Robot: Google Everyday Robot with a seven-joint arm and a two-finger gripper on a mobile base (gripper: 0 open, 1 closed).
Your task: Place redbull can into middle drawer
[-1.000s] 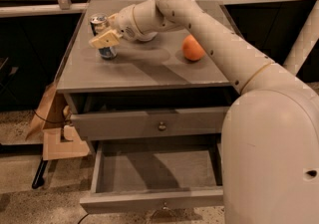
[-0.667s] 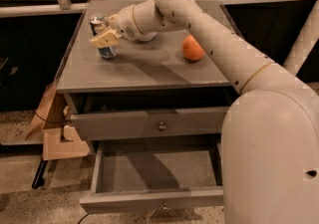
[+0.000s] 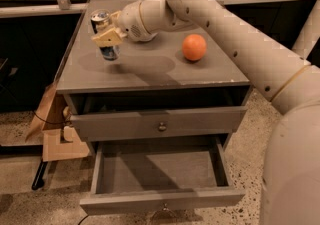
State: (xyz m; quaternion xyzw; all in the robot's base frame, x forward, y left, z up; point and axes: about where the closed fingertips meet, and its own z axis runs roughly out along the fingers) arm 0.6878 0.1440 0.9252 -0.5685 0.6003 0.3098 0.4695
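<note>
The redbull can (image 3: 104, 34) is at the back left of the grey cabinet top (image 3: 150, 69), slightly tilted. My gripper (image 3: 107, 38) is shut on the can's middle, its cream fingers (image 3: 111, 35) on both sides, and the arm reaches in from the right. The can's base is just off the top. The middle drawer (image 3: 160, 171) is pulled out wide below and holds nothing; its knob (image 3: 164, 207) is at the front centre. The uppermost drawer front (image 3: 162, 126) above it is nearly shut.
An orange fruit (image 3: 194, 47) sits on the cabinet top, right of the can. A cardboard box (image 3: 55, 136) stands on the floor left of the cabinet. My arm's large white body (image 3: 295, 134) fills the right side. A rail and dark panels run behind.
My gripper has closed and lifted the can a little. The gripper is now shut on the can at the back left of the cabinet top, and the drawer stays open.
</note>
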